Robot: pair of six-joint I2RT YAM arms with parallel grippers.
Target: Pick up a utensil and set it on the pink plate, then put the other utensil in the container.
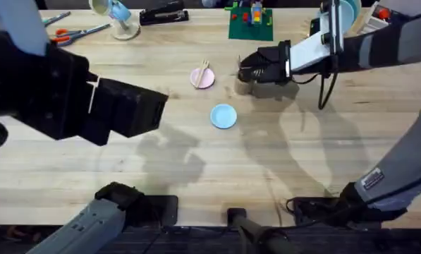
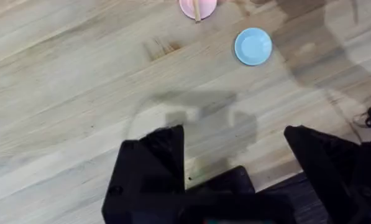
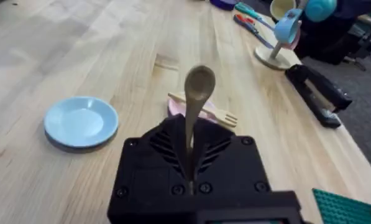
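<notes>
Wooden table [image 1: 196, 169]; right tool [image 3: 190, 163] seemingly grips spoon [image 3: 199, 87].

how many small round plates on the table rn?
2. Pale pink plate sits mid-table with the wooden fork lying on it; light blue plate sits bare, nearer the arms' bases. More could hide under the arms.

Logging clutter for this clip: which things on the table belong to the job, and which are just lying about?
Job: fork lying on the pink plate; spoon held in the right gripper; brown container under that gripper.

Lying about: blue plate, stapler, scissors, green brick baseplate, cup stand.
</notes>
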